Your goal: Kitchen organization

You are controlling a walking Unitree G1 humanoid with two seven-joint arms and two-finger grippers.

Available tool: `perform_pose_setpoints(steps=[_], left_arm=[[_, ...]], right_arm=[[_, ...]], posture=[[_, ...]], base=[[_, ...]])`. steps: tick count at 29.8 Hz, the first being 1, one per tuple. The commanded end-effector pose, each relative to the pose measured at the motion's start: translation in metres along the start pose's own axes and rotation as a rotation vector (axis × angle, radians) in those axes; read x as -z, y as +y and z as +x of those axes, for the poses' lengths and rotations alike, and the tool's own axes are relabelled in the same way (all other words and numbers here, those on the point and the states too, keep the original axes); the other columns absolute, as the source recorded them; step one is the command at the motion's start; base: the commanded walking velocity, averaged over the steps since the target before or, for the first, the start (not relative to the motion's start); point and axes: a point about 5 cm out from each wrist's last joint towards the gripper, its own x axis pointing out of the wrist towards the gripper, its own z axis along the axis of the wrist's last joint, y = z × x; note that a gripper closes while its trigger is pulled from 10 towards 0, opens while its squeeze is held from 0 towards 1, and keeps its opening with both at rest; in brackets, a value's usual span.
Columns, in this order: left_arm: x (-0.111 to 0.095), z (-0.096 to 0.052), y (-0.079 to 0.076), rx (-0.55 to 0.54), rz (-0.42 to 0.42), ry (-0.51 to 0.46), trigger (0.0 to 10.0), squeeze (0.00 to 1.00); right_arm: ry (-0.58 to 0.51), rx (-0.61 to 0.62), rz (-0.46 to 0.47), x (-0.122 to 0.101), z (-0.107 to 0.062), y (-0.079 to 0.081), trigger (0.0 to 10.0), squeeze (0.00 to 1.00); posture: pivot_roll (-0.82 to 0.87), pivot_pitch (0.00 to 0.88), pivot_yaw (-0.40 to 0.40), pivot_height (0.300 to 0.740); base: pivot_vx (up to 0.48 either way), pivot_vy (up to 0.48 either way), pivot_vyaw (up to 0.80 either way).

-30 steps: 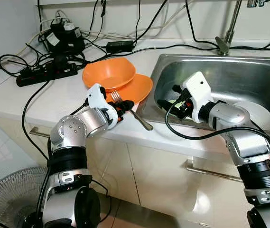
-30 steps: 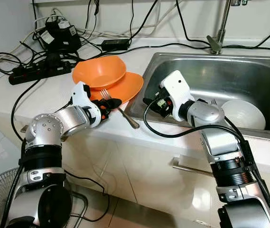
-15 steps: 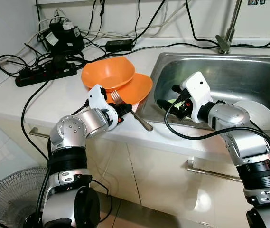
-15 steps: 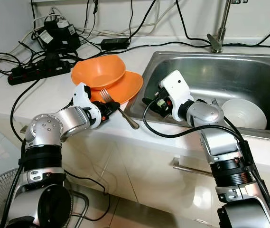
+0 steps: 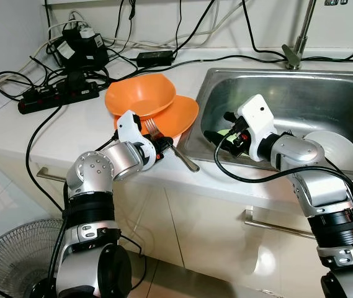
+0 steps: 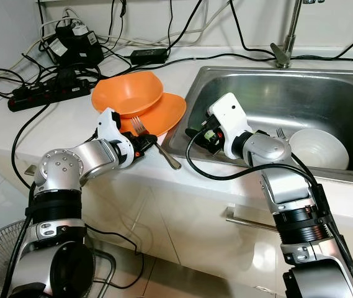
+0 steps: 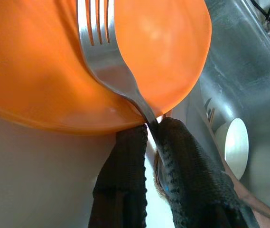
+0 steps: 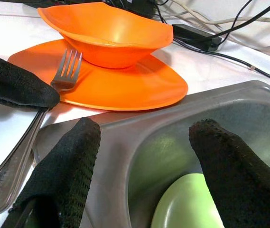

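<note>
The left gripper (image 7: 146, 137) is clamped on a metal fork's (image 7: 107, 61) neck, tines resting on the orange plate (image 5: 182, 115) just ahead (an orange bowl (image 5: 140, 96) sits beyond). The right gripper (image 8: 144, 142) hangs spread at the sink (image 5: 325, 99) rim, a green dish (image 8: 187, 204) below, a white bowl (image 6: 319, 148) farther right.

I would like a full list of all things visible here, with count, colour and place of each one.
bowl: one, orange, on the plate.
plate: one, orange, on the counter beside the sink.
fork: two, silver, one with tines on the plate, handle toward the counter edge, the other in the sink.
green dish: one, light green, inside the sink.
white bowl: one, in the sink.
sink: one, steel.
power strip: one, black, with cables on the counter.
fan: one, grey, on the floor.
left gripper: shut on the fork at the plate.
right gripper: open, over the sink rim.
</note>
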Motion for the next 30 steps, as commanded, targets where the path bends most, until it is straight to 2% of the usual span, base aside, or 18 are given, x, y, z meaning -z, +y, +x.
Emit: perform_pose_setpoints(steps=[1, 11, 19, 20, 22, 25, 26, 27, 28, 30], left_arm=[[-0.001, -0.002, -0.001, 0.015, 0.021, -0.015, 0.0, 0.0], [-0.001, -0.01, -0.019, 0.152, 0.052, -0.021, 0.0, 0.0], [-0.005, -0.013, -0.022, 0.181, 0.068, -0.056, 0.0, 0.0], [-0.01, -0.016, -0.029, 0.233, 0.082, -0.106, 0.0, 0.0], [-0.012, -0.017, -0.034, 0.273, 0.079, -0.125, 0.0, 0.0], [-0.015, -0.026, -0.048, 0.421, 0.144, -0.168, 0.0, 0.0], [-0.016, -0.029, -0.051, 0.467, 0.172, -0.176, 0.0, 0.0], [-0.016, -0.029, -0.051, 0.467, 0.172, -0.176, 0.0, 0.0], [-0.017, -0.033, -0.052, 0.531, 0.198, -0.18, 0.0, 0.0], [-0.019, -0.034, -0.052, 0.551, 0.212, -0.183, 0.0, 0.0]], right_arm=[[-0.011, 0.003, 0.014, 0.001, 0.001, 0.001, 10.0, 0.0], [-0.014, 0.001, 0.017, 0.002, 0.002, 0.002, 10.0, 0.0], [-0.015, 0.001, 0.016, 0.003, 0.004, 0.002, 10.0, 0.0], [-0.024, 0.006, 0.019, 0.002, 0.004, 0.002, 10.0, 0.0], [-0.039, 0.009, 0.019, 0.0, 0.004, 0.002, 10.0, 0.0], [-0.118, -0.01, 0.1, -0.008, 0.004, 0.005, 10.0, 0.0], [-0.14, -0.018, 0.133, -0.01, 0.004, 0.005, 10.0, 0.0], [-0.14, -0.018, 0.133, -0.01, 0.004, 0.005, 10.0, 0.0], [-0.162, -0.018, 0.172, -0.012, 0.003, 0.003, 10.0, 0.0], [-0.17, -0.016, 0.185, -0.012, 0.003, 0.002, 10.0, 0.0]], posture=[[-0.08, 0.0, 0.172, 0.74], [-0.08, 0.0, 0.163, 0.74], [-0.08, 0.0, 0.163, 0.74], [-0.08, 0.0, 0.163, 0.74], [-0.08, 0.0, 0.163, 0.74], [-0.08, 0.0, 0.16, 0.74], [-0.08, 0.0, 0.159, 0.74], [-0.08, 0.0, 0.159, 0.74], [-0.08, 0.0, 0.157, 0.74], [-0.08, 0.0, 0.155, 0.74]], base=[[0.0, 0.0, 0.0], [0.0, 0.0, 0.0], [0.0, 0.0, 0.0], [0.0, 0.0, 0.0], [0.0, 0.0, 0.0], [0.0, 0.0, 0.0], [0.0, 0.0, 0.0], [0.0, 0.0, 0.0], [0.0, 0.0, 0.0], [0.0, 0.0, 0.0]])
